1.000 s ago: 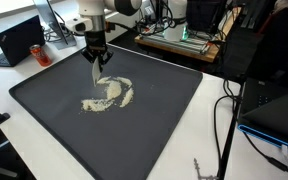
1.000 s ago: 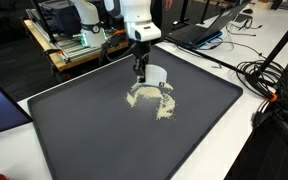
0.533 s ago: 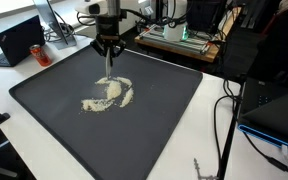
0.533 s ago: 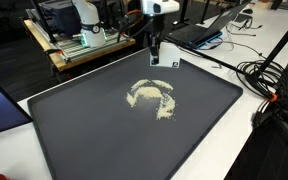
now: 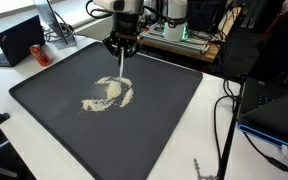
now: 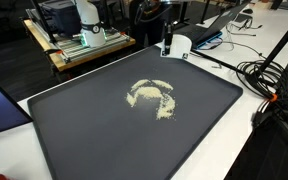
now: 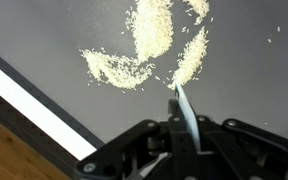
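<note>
A pile of pale grains (image 5: 109,95) (image 6: 154,97) (image 7: 149,30) lies spread in a curved smear on the dark mat (image 5: 154,130) (image 6: 104,140). My gripper (image 5: 121,46) (image 6: 167,38) (image 7: 181,125) hangs above the mat, near the grains. It is shut on a thin white flat scraper (image 5: 121,64) (image 6: 179,45) (image 7: 185,105), which points down toward the mat. In the wrist view the scraper shows edge-on, its tip near the closest grains. The scraper is lifted off the grains.
A laptop (image 5: 19,40) and a red can (image 5: 39,52) sit on the white table beside the mat. Another laptop (image 6: 209,30) and tangled cables (image 6: 269,80) (image 5: 224,110) lie at the mat's side. A wooden rack with electronics (image 6: 79,40) stands behind.
The gripper has risen from the grain pile and moved toward the mat's far edge, carrying the scraper along. The grains have stayed in place.
</note>
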Tool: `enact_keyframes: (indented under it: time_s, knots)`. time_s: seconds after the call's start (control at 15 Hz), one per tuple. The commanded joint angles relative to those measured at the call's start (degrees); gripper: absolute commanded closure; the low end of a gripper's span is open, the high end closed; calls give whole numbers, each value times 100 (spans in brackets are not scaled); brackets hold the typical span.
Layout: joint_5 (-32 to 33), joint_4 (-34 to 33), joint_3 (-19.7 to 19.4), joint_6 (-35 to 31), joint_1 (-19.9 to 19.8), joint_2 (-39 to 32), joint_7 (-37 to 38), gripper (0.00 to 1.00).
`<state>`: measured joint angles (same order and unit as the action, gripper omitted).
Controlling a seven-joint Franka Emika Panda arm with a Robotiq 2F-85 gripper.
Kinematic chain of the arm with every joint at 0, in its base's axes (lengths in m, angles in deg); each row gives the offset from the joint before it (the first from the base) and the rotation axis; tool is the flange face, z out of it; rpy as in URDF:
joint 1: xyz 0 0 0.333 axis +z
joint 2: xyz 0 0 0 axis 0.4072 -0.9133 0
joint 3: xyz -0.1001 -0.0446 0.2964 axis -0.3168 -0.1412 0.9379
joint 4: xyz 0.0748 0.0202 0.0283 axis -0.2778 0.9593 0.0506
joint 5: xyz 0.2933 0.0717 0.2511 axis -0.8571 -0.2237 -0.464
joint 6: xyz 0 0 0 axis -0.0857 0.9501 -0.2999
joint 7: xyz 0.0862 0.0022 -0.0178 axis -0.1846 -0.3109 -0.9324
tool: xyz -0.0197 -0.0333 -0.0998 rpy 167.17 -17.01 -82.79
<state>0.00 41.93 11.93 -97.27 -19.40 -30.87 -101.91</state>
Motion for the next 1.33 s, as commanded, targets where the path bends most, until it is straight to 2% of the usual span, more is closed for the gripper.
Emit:
enact_keyframes:
  time_s: [0.0,0.13,0.8,1.07,1.27]
  knots:
    - [8,-21,-9,24,18,3,6,96]
    - [22,-25,-33,26,13,2,8,99]
    - [898,-1394,46,978,622,-934,99,99]
    - [1499,-1701,-35,1258,924,-1274,542,99]
    - [1760,-1640,-9,1077,1022,-1384,1000,99]
